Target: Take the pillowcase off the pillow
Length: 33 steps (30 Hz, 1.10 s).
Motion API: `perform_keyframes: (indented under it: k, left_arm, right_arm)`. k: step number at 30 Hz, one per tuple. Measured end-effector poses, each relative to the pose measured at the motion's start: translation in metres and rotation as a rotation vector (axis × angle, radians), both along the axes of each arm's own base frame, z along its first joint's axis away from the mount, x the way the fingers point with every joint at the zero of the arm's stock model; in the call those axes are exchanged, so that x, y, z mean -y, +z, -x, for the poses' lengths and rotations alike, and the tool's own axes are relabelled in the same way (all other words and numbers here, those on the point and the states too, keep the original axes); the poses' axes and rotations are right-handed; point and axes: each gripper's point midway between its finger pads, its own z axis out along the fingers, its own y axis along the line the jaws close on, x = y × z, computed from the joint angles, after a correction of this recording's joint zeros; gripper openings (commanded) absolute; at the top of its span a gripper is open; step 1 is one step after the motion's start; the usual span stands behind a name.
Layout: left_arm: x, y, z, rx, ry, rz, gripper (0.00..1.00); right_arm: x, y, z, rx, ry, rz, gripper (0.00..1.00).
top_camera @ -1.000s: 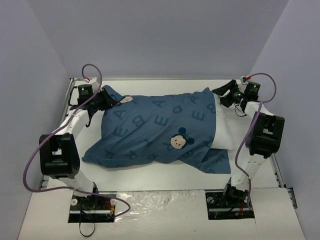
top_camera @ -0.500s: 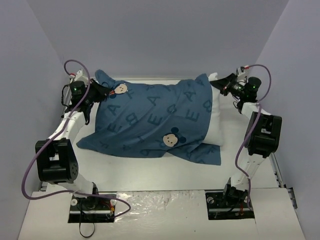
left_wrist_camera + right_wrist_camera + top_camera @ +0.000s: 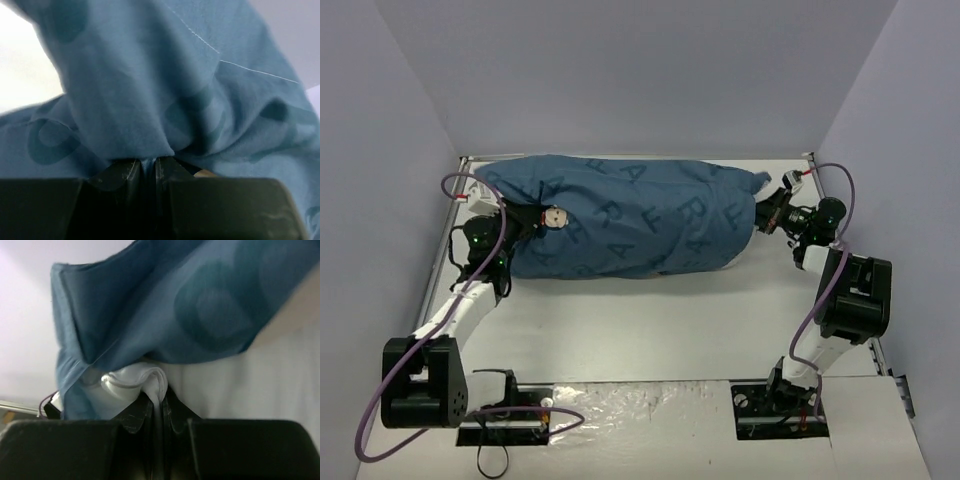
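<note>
Now the left gripper (image 3: 147, 167) is closed tight on a bunched fold of the case (image 3: 150, 90), just beside a printed mouse face (image 3: 553, 216). The right gripper (image 3: 161, 407) is likewise pinched shut, on a tuck of white pillow (image 3: 132, 381) poking out under the case's open hem.

Between them the bundle is drawn out long along the far side of the table (image 3: 640, 330). A second ago it lay slumped and slanted nearer the middle. Whether it now rests on the table or hangs clear, I cannot tell. The broad white end that showed at the right has gone from the overhead view, and the case now reaches right up to the right gripper.

I judge that the arms have carried the bundle back and pulled it taut rather than stripped it. The pillow seems almost wholly inside, so the real pulling apart is not yet done. With one grip on cloth and the other on pillow, the hold suits that pull.
</note>
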Motion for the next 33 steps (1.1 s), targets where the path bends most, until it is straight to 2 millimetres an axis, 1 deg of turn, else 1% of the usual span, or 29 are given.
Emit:
perform_keyframes:
  k: [1, 2, 3, 7, 8, 10, 11, 12, 16, 20, 23, 25, 28, 29, 30, 33]
  left_arm:
    - [0.004, -0.014, 0.005, -0.023, -0.002, 0.010, 0.06]
    - [0.008, -0.019, 0.009, -0.025, -0.004, 0.017, 0.06]
    - [0.009, -0.019, 0.012, -0.016, -0.002, 0.019, 0.08]
    - [0.006, -0.002, 0.022, 0.030, 0.019, 0.006, 0.17]
    - [0.005, 0.001, 0.025, 0.034, 0.022, -0.003, 0.26]
    - [0.003, 0.007, 0.033, 0.041, 0.027, -0.020, 0.29]
    - [0.002, 0.011, 0.037, 0.048, 0.028, -0.028, 0.35]
    - [0.002, 0.015, 0.041, 0.057, 0.029, -0.036, 0.37]
    - [-0.002, 0.024, 0.052, 0.066, 0.039, -0.058, 0.38]
    - [-0.006, 0.025, 0.050, 0.033, 0.050, -0.066, 0.39]
    - [-0.007, 0.029, 0.049, 0.009, 0.058, -0.068, 0.41]
    - [-0.008, 0.033, 0.049, -0.002, 0.064, -0.069, 0.49]
    - [-0.010, 0.040, 0.049, -0.012, 0.075, -0.078, 0.59]
    - [-0.011, 0.043, 0.050, -0.015, 0.079, -0.081, 0.64]
    - [-0.012, 0.046, 0.051, -0.016, 0.081, -0.086, 0.74]
    - [-0.015, 0.058, 0.057, -0.014, 0.092, -0.101, 0.81]
  right_arm:
    - [0.000, -0.014, 0.008, -0.041, 0.000, -0.008, 0.00]
    - [-0.001, -0.020, 0.014, -0.061, 0.003, -0.011, 0.00]
    - [-0.002, -0.023, 0.019, -0.069, 0.007, -0.012, 0.00]
    - [-0.006, -0.017, 0.038, -0.034, 0.009, 0.001, 0.00]
    - [-0.006, -0.016, 0.041, -0.023, 0.008, 0.005, 0.00]
    - [-0.003, -0.016, 0.043, -0.017, 0.002, 0.008, 0.00]
    - [-0.001, -0.016, 0.043, -0.020, -0.001, 0.006, 0.00]
    - [0.000, -0.016, 0.043, -0.025, -0.004, 0.004, 0.00]
    - [-0.002, -0.008, 0.039, -0.024, 0.014, 0.000, 0.00]
    - [-0.006, 0.014, 0.024, -0.005, 0.042, -0.006, 0.00]
    - [-0.004, 0.038, 0.001, -0.007, 0.027, -0.033, 0.00]
    - [-0.007, 0.051, -0.011, -0.007, 0.013, -0.052, 0.00]
    - [-0.016, 0.061, -0.011, -0.001, 0.022, -0.063, 0.00]
    - [-0.018, 0.062, -0.009, 0.000, 0.025, -0.063, 0.00]
    - [-0.020, 0.060, -0.006, -0.007, 0.028, -0.065, 0.00]
    - [-0.024, 0.049, 0.009, -0.043, 0.039, -0.069, 0.00]
